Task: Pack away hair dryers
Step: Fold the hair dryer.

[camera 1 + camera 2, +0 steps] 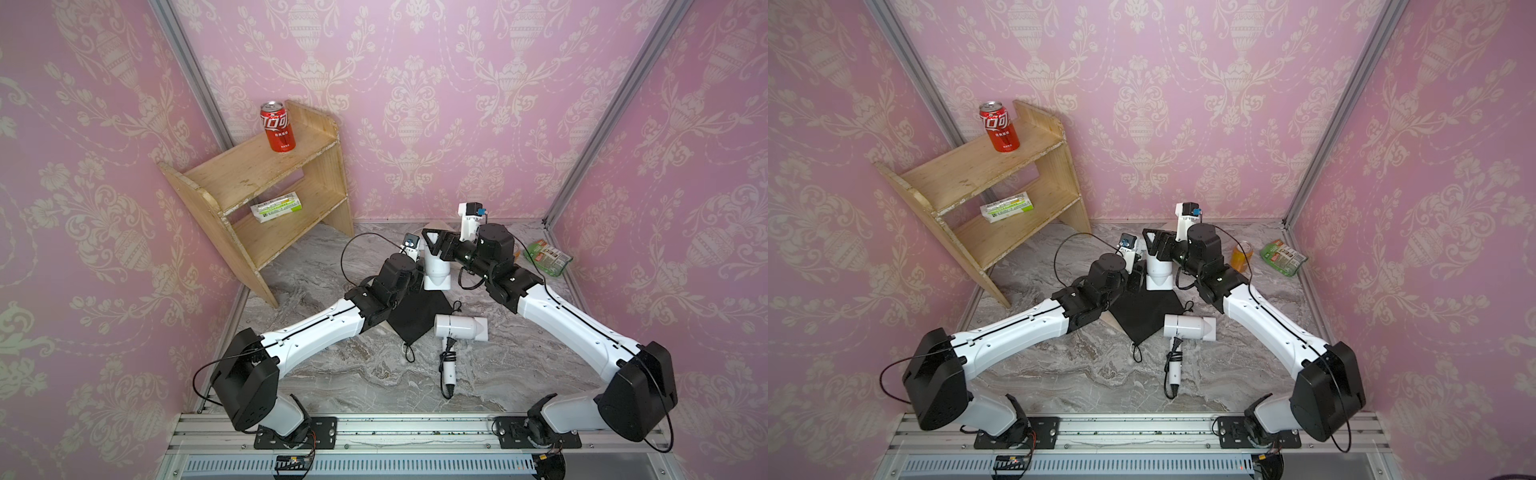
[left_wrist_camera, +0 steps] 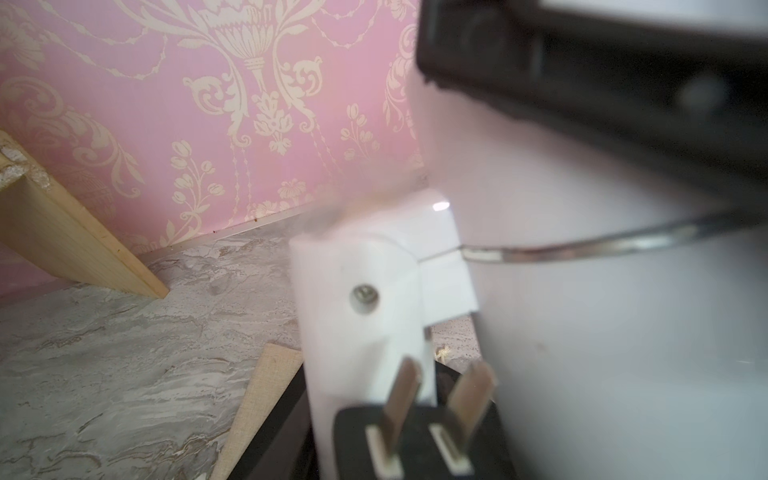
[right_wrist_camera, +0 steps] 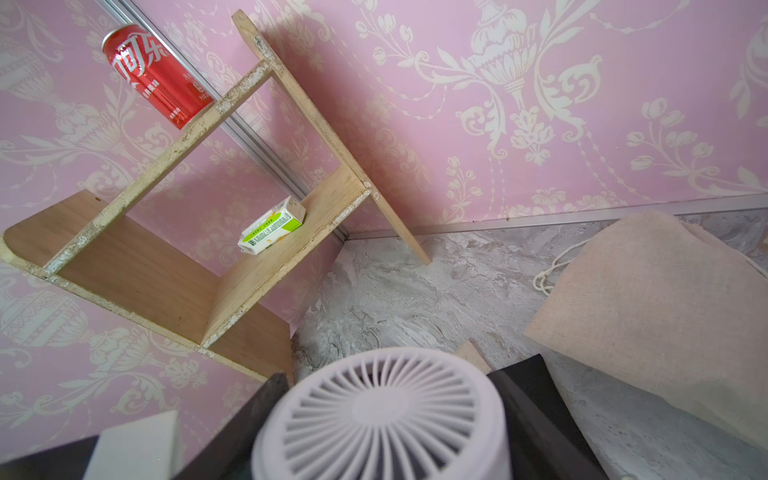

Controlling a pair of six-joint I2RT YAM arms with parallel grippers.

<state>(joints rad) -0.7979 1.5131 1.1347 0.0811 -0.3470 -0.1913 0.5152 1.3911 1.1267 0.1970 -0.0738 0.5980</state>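
So both arms meet mid-table over one dryer; the right gripper [image 1: 435, 245] is clamped around the barrel of the upright white hair dryer [image 1: 436, 270], and in the right wrist view its round fan grille [image 3: 382, 415] sits between the two black jaws, facing the camera; the dryer is held up in the air, well above the black pouch [image 1: 415, 320], which lies flat on the marble tabletop [image 1: 374, 374].

The left gripper [image 1: 1136, 281] is tucked in against that dryer from the left arm's side, but honestly I can't tell if it's pinching anything or just parked there; its fingers don't show in its own wrist view; what you do get there is the folded white handle [image 2: 374, 299] and a black two-prong plug [image 2: 419, 436] right up against it, all pretty blurry.

The second white hair dryer [image 1: 461, 328] lies on its side just beside the black pouch, toward the near edge, with its cord [image 1: 446, 365] trailing nearer still.

A beige pouch [image 3: 648, 299] sits by the back wall; a wooden shelf [image 1: 266, 187] in the far left corner has a red cola can [image 1: 277, 126] on top and a green-and-white box [image 1: 276, 207] on the lower board; a green packet [image 1: 547, 257] and an orange can [image 1: 1241, 255] are over at far right.
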